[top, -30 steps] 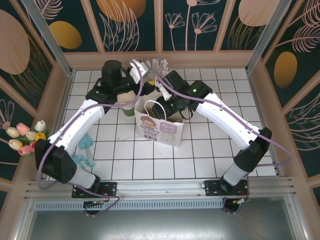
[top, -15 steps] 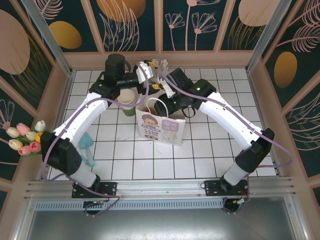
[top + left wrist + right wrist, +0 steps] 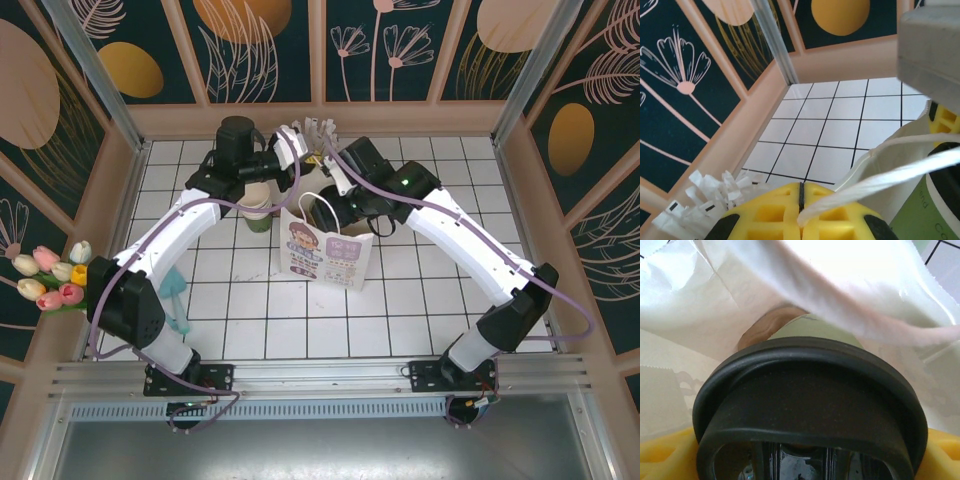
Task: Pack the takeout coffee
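Currently, left jaws are pressed together on the white cord handle (image 3: 900, 172) of the paper bag (image 3: 330, 258), which stands on the tiled worktop (image 3: 250, 320). Right jaws are clamped around the takeout coffee (image 3: 810, 390), with yellow pads (image 3: 660, 460) on either side below its dark lid. The cup sits between them at the bag's open top, close beside the left jaws.
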